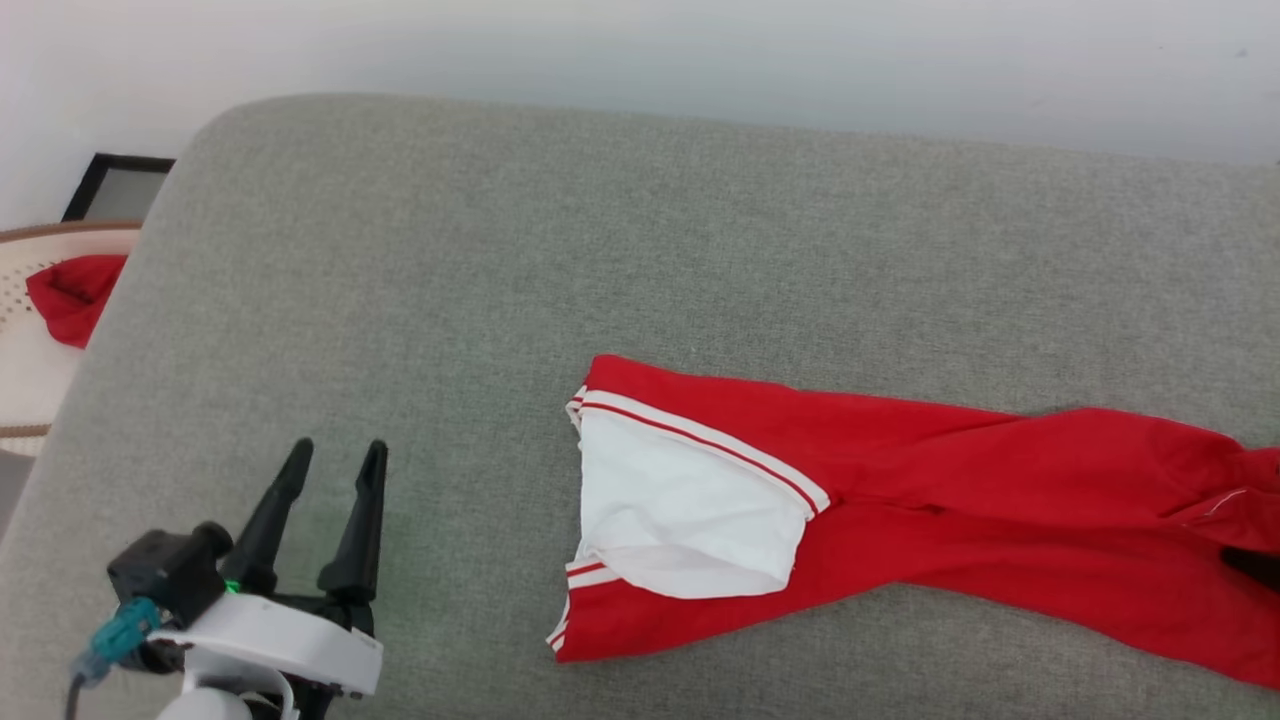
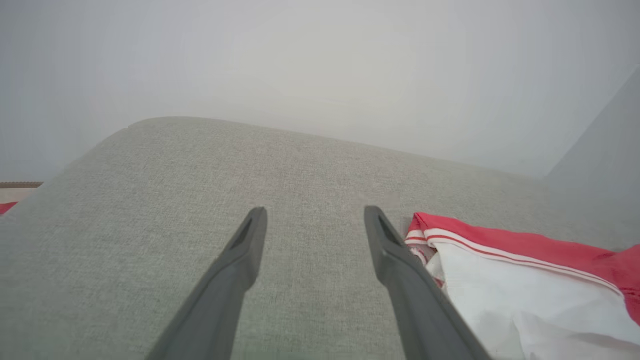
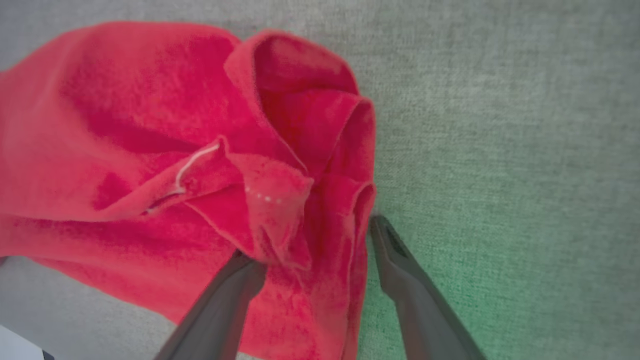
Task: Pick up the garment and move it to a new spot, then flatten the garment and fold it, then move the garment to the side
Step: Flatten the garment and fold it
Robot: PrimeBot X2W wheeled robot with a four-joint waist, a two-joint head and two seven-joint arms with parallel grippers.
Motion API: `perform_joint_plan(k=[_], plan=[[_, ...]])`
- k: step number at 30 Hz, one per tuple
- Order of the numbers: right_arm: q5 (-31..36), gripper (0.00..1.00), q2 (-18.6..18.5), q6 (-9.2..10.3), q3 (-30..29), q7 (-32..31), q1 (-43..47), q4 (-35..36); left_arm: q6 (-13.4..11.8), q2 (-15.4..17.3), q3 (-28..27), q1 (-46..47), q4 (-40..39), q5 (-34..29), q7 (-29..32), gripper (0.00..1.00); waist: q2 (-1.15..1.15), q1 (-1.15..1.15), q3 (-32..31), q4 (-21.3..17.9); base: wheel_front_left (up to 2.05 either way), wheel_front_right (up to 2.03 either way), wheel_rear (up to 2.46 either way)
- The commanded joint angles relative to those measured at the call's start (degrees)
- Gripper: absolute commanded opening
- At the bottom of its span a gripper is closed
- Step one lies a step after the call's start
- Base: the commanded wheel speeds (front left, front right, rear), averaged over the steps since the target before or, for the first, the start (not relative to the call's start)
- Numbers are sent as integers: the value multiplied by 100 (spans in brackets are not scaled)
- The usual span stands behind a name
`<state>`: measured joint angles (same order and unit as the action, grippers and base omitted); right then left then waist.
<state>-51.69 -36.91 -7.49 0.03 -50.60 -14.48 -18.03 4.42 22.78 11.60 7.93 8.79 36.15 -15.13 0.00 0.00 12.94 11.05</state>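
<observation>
The garment (image 1: 900,500) is lying twisted across the cushion's (image 1: 500,250) near right. The left gripper (image 1: 340,447), fingers spread, is hovering empty over the cushion's near left. The right gripper (image 3: 312,240), also spread, is straddling bunched red hem. Pinching deep before pulling flat seems best.

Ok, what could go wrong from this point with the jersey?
1. The right gripper is open around a bunched red fold of the jersey; closing there would likely pinch several layers, making flattening harder.
2. The left gripper hangs open over bare cushion, beside the white sleeve, so a one-sided lift may leave the jersey twisted.
</observation>
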Motion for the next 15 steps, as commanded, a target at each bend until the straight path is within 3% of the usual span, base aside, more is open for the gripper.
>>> perform_joint_plan(k=[1,5,6,7,8,15], plan=[[99,100,141,1,34,-54,-38,-134,57,-53,-62,-56,53,-98,3,100,0,0,32,25,0,0,0],[365,100,408,1,145,-193,-190,-461,217,-295,-219,-31,216,-358,3,100,0,0,110,86,0,0,0],[394,66,456,1,195,-249,-195,-499,228,-352,-251,-11,229,-370,3,100,0,0,128,100,0,0,0],[410,40,508,1,241,-299,-186,-517,250,-391,-267,-8,266,-410,3,100,0,0,141,111,0,0,0],[429,3,550,0,264,-324,-173,-522,260,-405,-288,1,285,-472,3,100,0,0,158,117,0,0,0],[381,0,570,0,143,-441,-17,-407,303,-514,-416,60,371,-689,3,100,0,0,219,107,0,0,0]])
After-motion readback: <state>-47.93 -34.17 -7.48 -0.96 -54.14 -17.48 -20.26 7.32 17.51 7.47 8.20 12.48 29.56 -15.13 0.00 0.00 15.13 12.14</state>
